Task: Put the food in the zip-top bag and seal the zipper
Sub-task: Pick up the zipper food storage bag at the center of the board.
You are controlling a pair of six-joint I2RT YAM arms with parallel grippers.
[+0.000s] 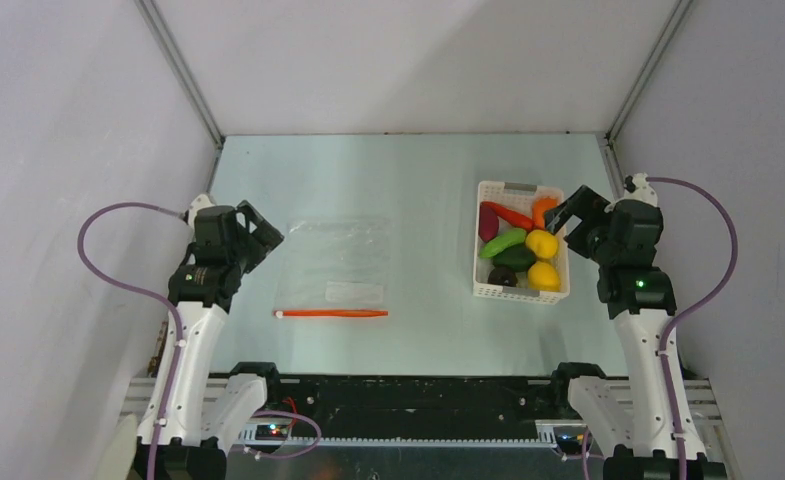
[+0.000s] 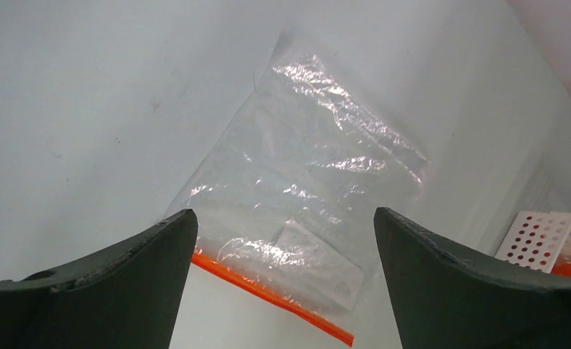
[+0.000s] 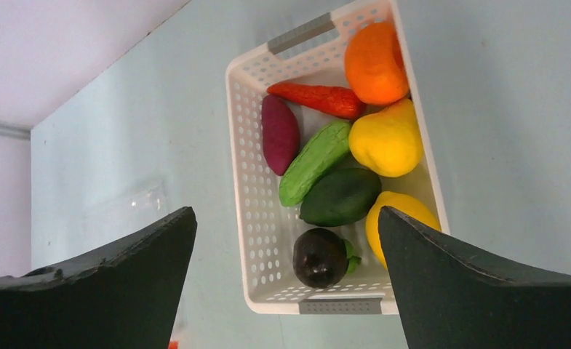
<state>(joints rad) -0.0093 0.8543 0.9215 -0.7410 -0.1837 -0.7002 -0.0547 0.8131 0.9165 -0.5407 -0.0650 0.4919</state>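
The clear zip-top bag point(image 1: 335, 262) lies flat on the table left of centre, its orange-red zipper point(image 1: 331, 313) along the near edge. It also shows in the left wrist view point(image 2: 308, 196) with the zipper point(image 2: 268, 294). The food sits in a white basket point(image 1: 480, 262): two yellow lemons point(image 3: 386, 141), an orange point(image 3: 373, 64), a red chili point(image 3: 316, 99), a purple piece point(image 3: 279, 134), green point(image 3: 313, 163) and dark-green pieces point(image 3: 340, 196). My left gripper point(image 1: 260, 233) is open beside the bag's left edge. My right gripper point(image 1: 568, 212) is open above the basket's right side.
Grey enclosure walls stand close on the left, right and back. A dark round piece with a green leaf point(image 3: 321, 257) lies at the near end of the basket. Bare table lies between bag and basket.
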